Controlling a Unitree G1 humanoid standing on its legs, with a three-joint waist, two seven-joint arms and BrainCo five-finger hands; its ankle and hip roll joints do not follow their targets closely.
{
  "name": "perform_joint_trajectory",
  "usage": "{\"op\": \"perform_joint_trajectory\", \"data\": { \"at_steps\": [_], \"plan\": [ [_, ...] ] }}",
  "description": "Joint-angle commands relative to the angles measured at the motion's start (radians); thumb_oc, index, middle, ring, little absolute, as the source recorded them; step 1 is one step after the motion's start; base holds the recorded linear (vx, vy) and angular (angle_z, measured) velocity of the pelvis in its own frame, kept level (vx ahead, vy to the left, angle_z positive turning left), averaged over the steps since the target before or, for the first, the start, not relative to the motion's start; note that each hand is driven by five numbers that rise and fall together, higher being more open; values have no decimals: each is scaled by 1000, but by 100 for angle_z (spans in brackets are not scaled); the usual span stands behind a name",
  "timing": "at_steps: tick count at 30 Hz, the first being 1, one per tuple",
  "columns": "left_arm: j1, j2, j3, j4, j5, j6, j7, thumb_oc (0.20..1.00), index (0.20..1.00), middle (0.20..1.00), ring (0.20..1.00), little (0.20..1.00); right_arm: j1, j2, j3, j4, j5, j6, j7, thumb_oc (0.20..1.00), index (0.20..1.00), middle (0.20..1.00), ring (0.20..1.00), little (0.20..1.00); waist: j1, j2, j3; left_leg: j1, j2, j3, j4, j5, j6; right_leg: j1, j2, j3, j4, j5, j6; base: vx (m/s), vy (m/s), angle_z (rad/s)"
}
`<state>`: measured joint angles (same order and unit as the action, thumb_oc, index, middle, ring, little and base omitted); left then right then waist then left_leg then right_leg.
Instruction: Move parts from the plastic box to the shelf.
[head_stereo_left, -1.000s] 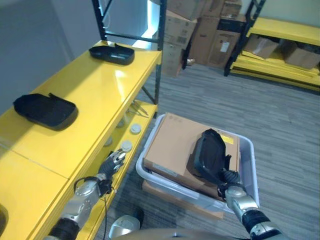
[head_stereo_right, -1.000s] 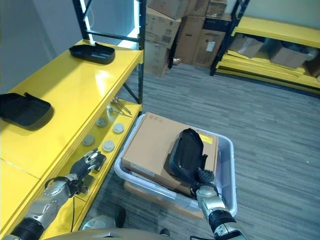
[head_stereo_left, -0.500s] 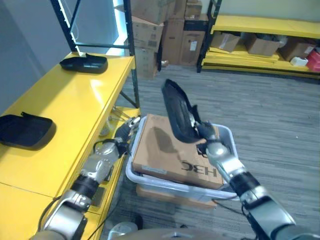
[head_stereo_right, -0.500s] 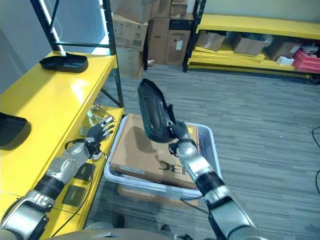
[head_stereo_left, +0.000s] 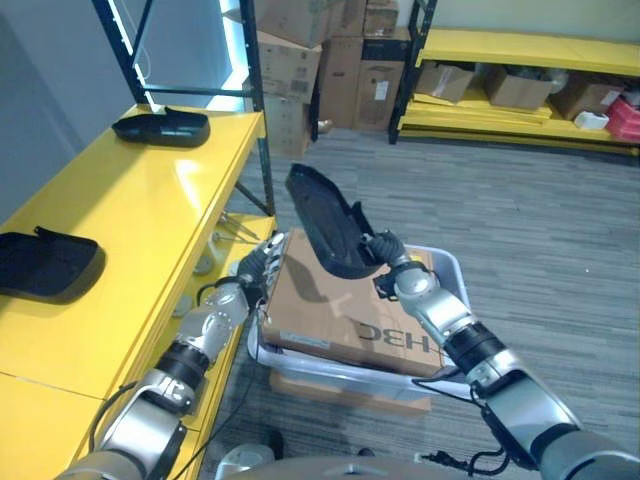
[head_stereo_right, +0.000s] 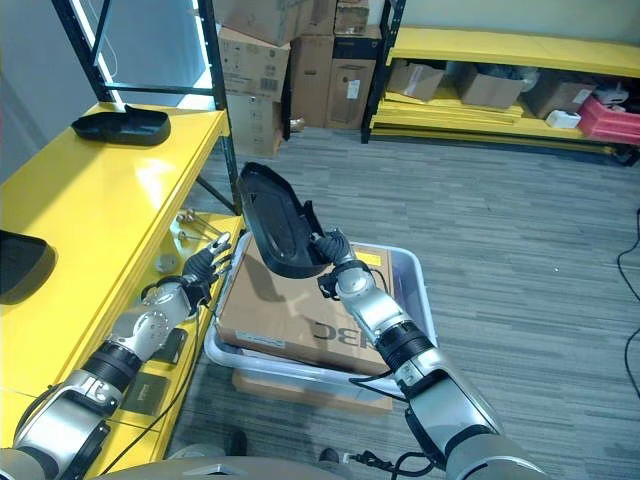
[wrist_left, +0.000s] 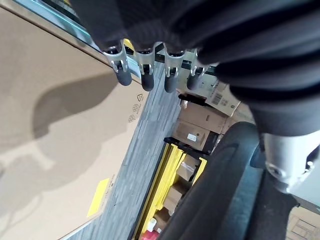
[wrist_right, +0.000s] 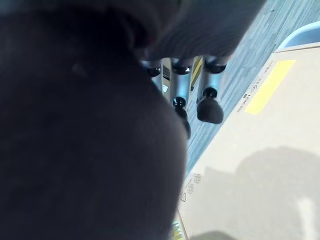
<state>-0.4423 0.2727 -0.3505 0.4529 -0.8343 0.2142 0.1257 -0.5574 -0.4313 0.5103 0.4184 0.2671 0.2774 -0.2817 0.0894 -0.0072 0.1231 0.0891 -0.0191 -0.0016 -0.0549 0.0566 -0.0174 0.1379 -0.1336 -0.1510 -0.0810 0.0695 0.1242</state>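
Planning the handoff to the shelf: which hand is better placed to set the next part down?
The right hand: it already grips the black plastic part, raised above the cardboard box. The left hand holds nothing.

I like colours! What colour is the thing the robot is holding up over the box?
The part in the right hand is black, clearest in the right eye view.

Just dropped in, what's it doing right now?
The right robot hand is holding a black part in the air above the cardboard box that lies in the plastic box, tilted toward the yellow shelf. The left robot hand is open, reaching out between the shelf edge and the plastic box, holding nothing. Two other black parts already sit on the shelf.
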Motion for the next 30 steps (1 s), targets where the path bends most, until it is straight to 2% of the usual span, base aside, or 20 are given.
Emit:
{"op": "perform_joint_trajectory", "data": {
  "at_steps": [1,9,14,21,30],
  "plan": [
    [-119,-10,6,58,-54,-94,-20,1000,1000,1000,1000,1000,-36,2,16,16,-45,-42,6,200,200,200,200,200,27,-7,-66,-24,21,41,71,-104,-16,-59,-4,-20,61,-50,55,0,0,0],
    [-120,-14,-29,3,-51,-74,-71,1000,1000,1000,1000,1000,-9,1,7,24,-56,-57,22,200,200,200,200,200,19,-6,-62,-21,17,36,65,-105,-14,-61,-1,-21,65,-51,55,0,0,0],
    [-127,-37,-83,-32,-46,-30,-75,1000,1000,1000,1000,1000,-7,7,13,33,-62,-63,28,200,200,200,200,200,9,-6,-61,-14,16,39,57,-104,-13,-60,2,-15,63,-51,55,0,0,0],
    [-143,-60,-149,-29,39,17,-57,1000,1000,1000,1000,1000,-32,10,18,34,-50,-45,36,200,200,200,200,200,-5,-7,-62,-8,17,45,53,-105,-11,-63,6,-5,63,-50,56,-7,-9,-4],
    [-167,-77,-210,-37,95,41,-57,1000,1000,1000,1000,1000,-48,37,44,54,-54,-30,62,200,200,200,200,200,-11,-3,-65,-2,15,48,48,-105,-8,-63,7,0,64,-49,57,0,-2,-5]
  ]
}}
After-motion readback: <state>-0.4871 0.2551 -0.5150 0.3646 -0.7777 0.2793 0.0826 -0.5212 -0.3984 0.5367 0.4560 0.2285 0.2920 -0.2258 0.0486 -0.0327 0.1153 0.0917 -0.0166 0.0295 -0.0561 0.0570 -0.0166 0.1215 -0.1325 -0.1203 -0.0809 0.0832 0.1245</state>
